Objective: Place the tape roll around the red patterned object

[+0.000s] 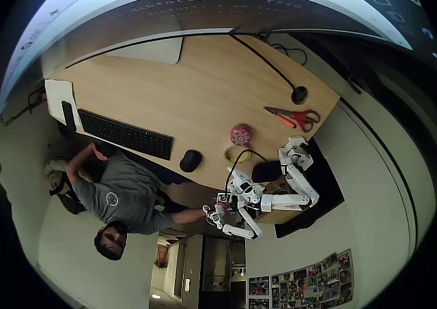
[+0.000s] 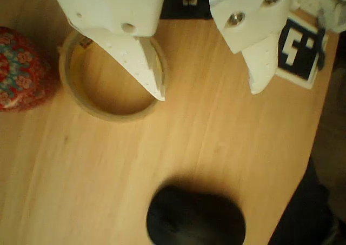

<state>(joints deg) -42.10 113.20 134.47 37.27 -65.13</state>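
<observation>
In the wrist view the tape roll (image 2: pixel 116 114), a pale cream ring, lies flat on the wooden table at upper left. The red patterned object (image 2: pixel 21 72), a small ball, sits just left of it, apart from the ring. My gripper (image 2: pixel 207 92) hangs open above the table. Its left finger crosses the ring's right rim, and its right finger is over bare wood further right. Nothing is held. From overhead, the ball (image 1: pixel 240 134) sits just beyond the tape roll (image 1: pixel 235 155), with my gripper (image 1: pixel 239 178) at the table's near edge.
A dark computer mouse (image 2: pixel 194 218) lies close below the gripper, left of the tape (image 1: pixel 190 161) from overhead. Red-handled scissors (image 1: pixel 293 116) lie to the right and a black keyboard (image 1: pixel 126 134) to the left. A person (image 1: pixel 116 196) sits below the table edge. A black-and-white marker (image 2: pixel 300 47) is at upper right.
</observation>
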